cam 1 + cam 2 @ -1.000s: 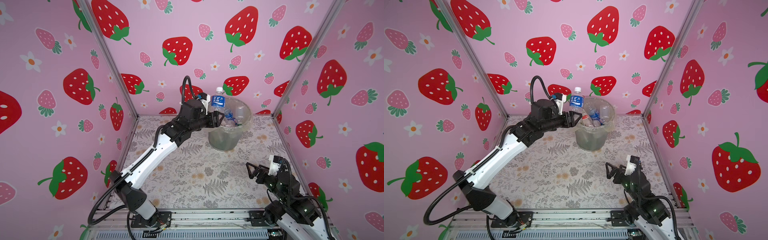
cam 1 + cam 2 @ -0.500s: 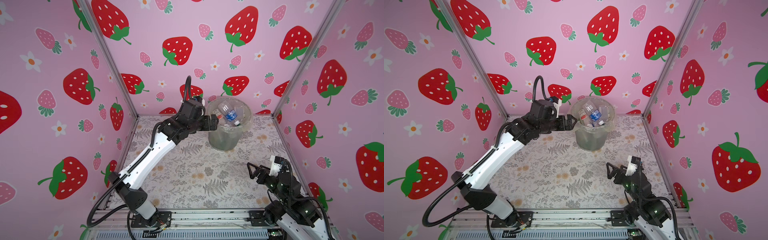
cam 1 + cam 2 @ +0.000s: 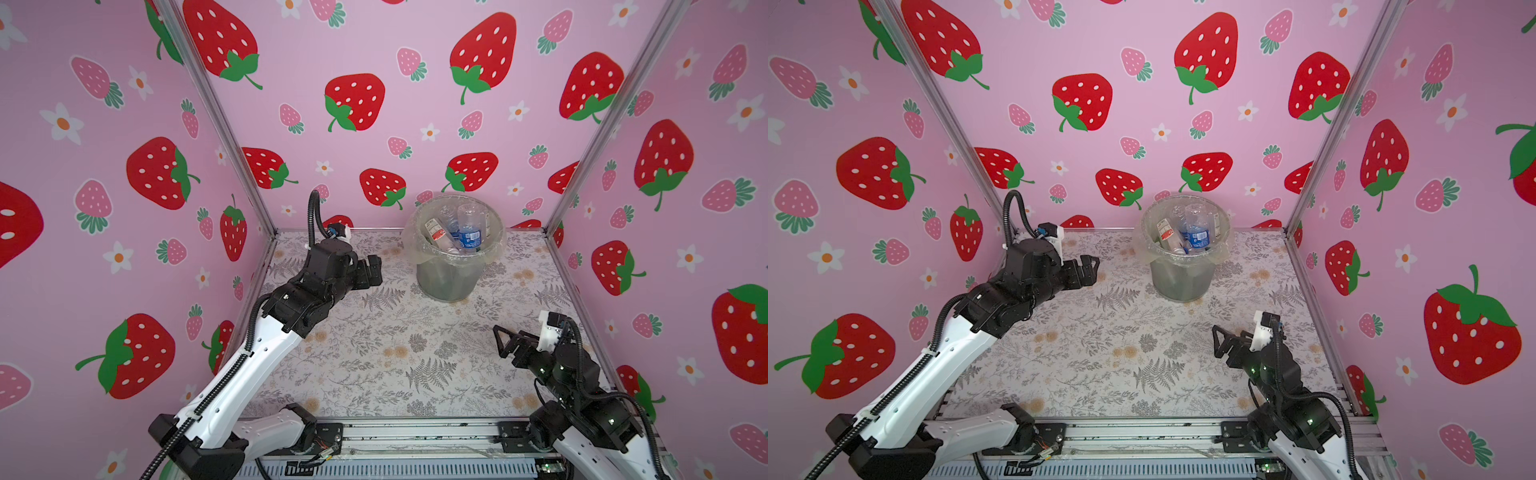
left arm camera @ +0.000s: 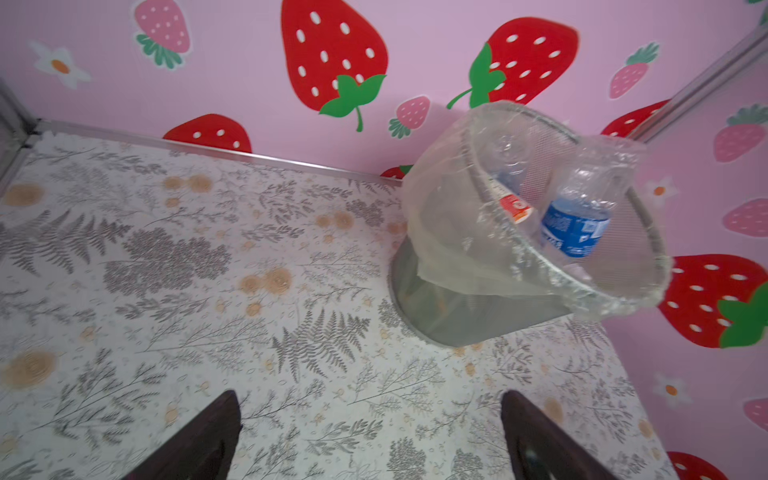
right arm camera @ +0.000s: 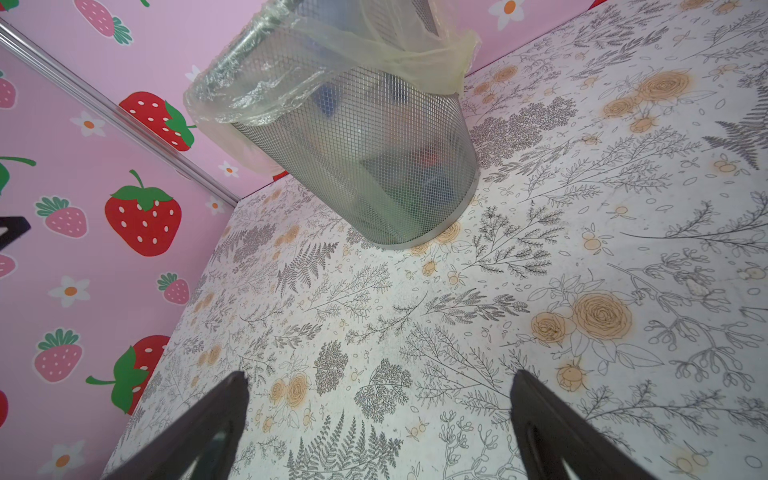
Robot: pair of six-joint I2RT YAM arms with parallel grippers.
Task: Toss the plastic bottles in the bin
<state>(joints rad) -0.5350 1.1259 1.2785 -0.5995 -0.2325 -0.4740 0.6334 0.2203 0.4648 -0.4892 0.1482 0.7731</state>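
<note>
— What did we see in both top views?
— The plastic bottles (image 3: 468, 232) heaped in the bin (image 3: 442, 282) by the back wall (image 3: 415, 104), lower ones hidden. The left gripper (image 3: 372, 270) and right gripper (image 3: 500, 338) gaped empty.
— And the wrist views?
— Left: jaws wide apart (cropped to tips). Right: likewise, and through the bin (image 5: 374, 174) we made out only coloured smudges.

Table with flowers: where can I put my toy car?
The biggest bare patch is the middle of the table, bordered by the left end effector, the right end effector and the bin. The strip between the bin and the right wall is bare too. Crowded: inside the bin, full of plastic bottles.
</note>
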